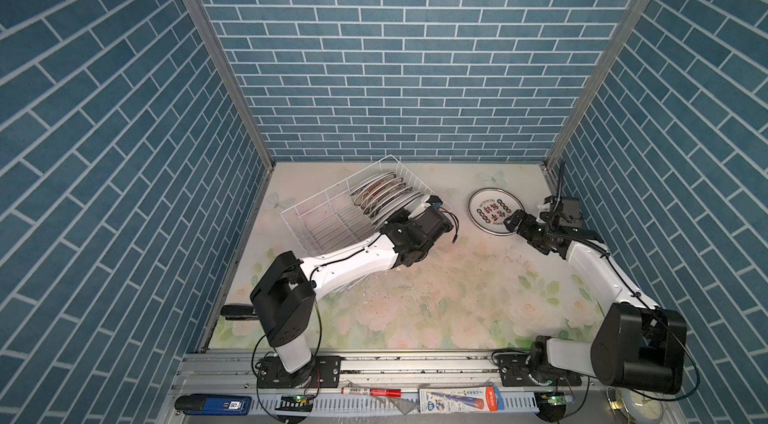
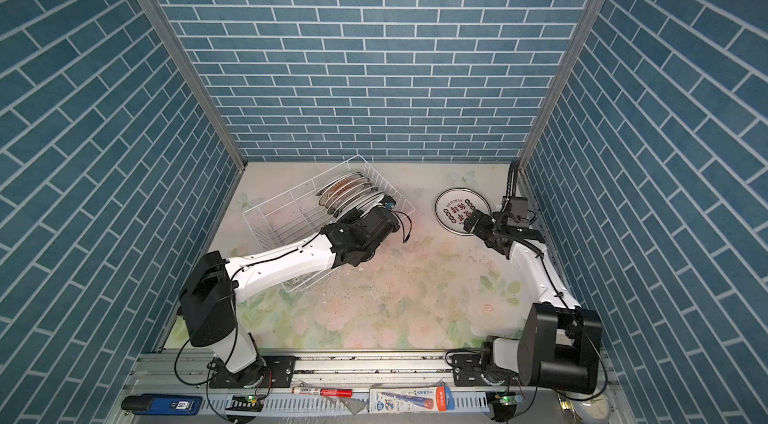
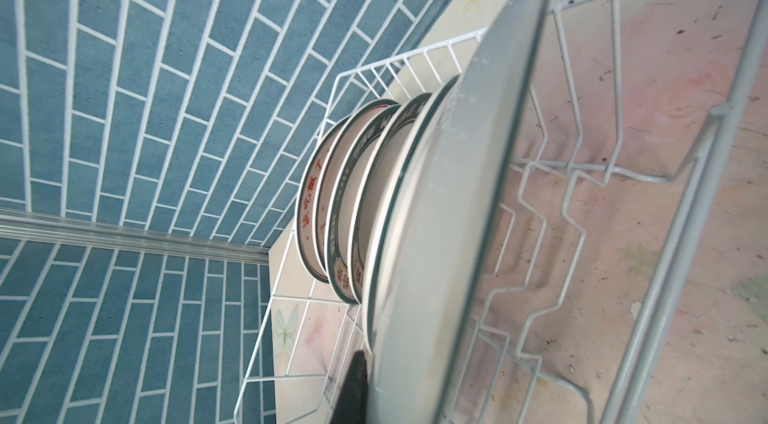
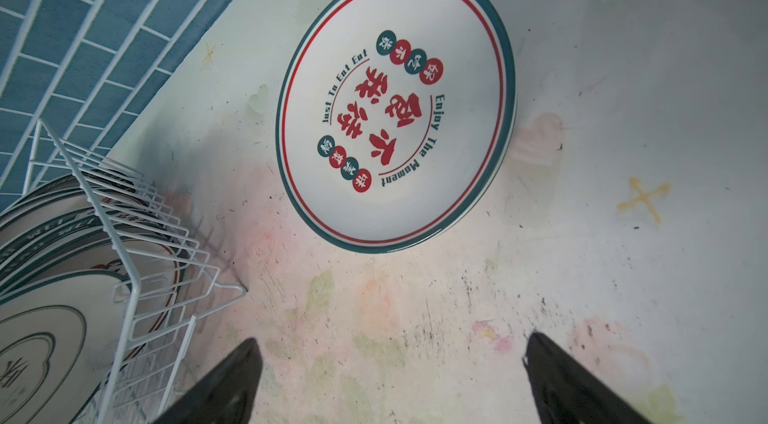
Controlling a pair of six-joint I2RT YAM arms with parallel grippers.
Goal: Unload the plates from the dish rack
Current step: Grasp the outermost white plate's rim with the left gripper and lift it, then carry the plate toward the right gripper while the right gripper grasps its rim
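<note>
– Now, which step is shown?
– Drawing one plate out. The left end effector [image 1: 411, 210] is closed on the rim of the end plate [image 3: 436, 235], which is nearest the arm in the row of plates [image 3: 345, 202] standing in the dish rack's [image 1: 328, 218] far half.
– And the other arm?
– The right end effector [image 4: 392, 347] gapes wide and empty over the tabletop [image 1: 415, 276] beside the rack, near a lettered plate [image 4: 395, 110] lying face-up.
– Next?
– Probably a straight lift clear of the rack, without dragging neighbouring plates.
</note>
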